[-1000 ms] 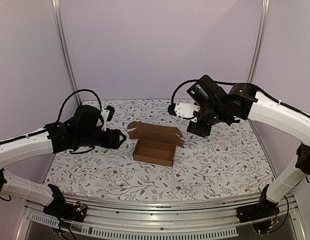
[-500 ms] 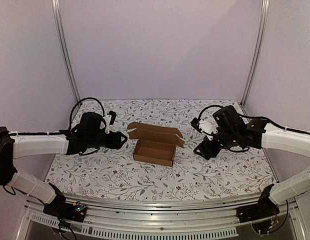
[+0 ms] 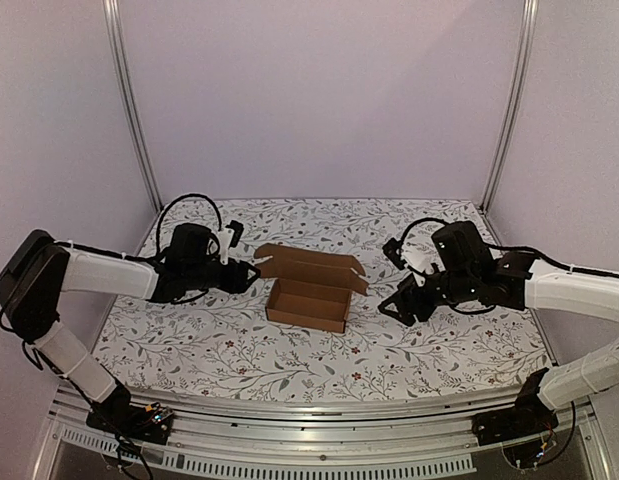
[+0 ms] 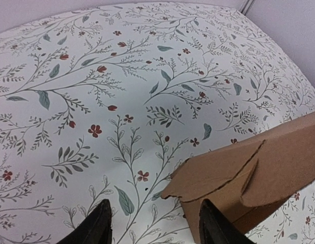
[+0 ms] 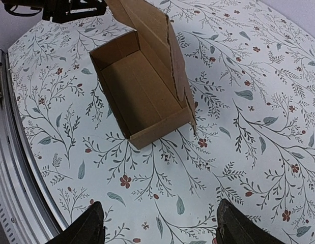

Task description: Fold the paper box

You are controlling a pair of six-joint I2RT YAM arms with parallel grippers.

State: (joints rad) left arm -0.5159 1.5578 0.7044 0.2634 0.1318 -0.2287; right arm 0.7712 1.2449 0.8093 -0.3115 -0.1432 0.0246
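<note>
The paper box (image 3: pixel 309 300) is a small brown cardboard tray with its lid (image 3: pixel 314 265) standing open at the back, in the middle of the table. My left gripper (image 3: pixel 251 274) is open and empty, just left of the lid's left flap (image 4: pixel 233 168), low over the table. My right gripper (image 3: pixel 389 305) is open and empty, a short way right of the box. In the right wrist view the open tray (image 5: pixel 142 96) lies beyond my wide-spread fingertips (image 5: pixel 91 223). The tray's inside is bare.
The table wears a floral cloth (image 3: pixel 439 340). Metal frame posts (image 3: pixel 129 110) stand at the back corners, before pale walls. A metal rail (image 3: pixel 319 440) runs along the near edge.
My right arm has come down from high behind the box to hover over the table on its right. My left gripper has moved right, up to the lid's left flap. The box has not moved.
</note>
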